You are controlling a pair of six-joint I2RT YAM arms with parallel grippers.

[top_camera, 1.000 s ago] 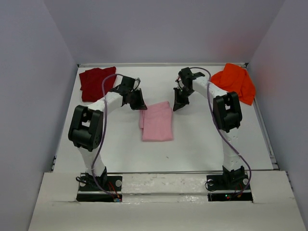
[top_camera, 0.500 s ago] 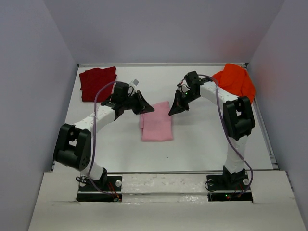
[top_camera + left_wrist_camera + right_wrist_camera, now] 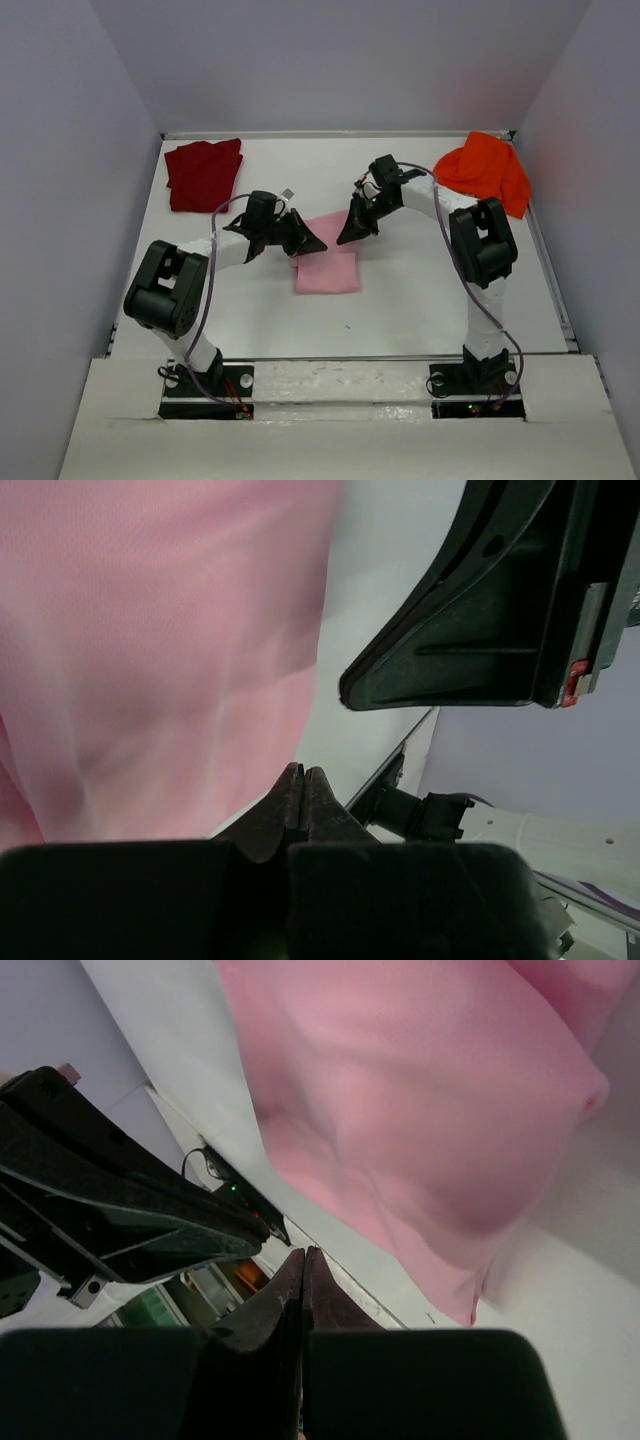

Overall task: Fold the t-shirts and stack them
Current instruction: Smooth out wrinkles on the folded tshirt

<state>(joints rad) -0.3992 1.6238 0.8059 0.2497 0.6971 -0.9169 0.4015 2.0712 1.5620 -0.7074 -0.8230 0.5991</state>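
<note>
The light pink t-shirt (image 3: 327, 265) lies folded in a narrow rectangle at the table's middle. My left gripper (image 3: 312, 242) is shut and low over the shirt's middle. My right gripper (image 3: 349, 231) is shut over its middle too. In the left wrist view the closed gripper (image 3: 303, 772) points at pink cloth (image 3: 150, 630) with nothing seen between the tips. The right wrist view shows the same: the gripper (image 3: 303, 1253) is closed before the pink cloth (image 3: 420, 1090). The dark red t-shirt (image 3: 203, 172) lies folded at the far left. The bright orange t-shirt (image 3: 487, 170) lies crumpled at the far right.
The white table (image 3: 420, 300) is boxed in by grey walls on three sides, with a raised rim at the back and right. The two grippers are close together, each showing in the other's wrist view: the right one (image 3: 480, 610), the left one (image 3: 100, 1200).
Both arms have swung inward and down from the far side, so both grippers now sit over the pink shirt's middle. The three shirts have not moved.
</note>
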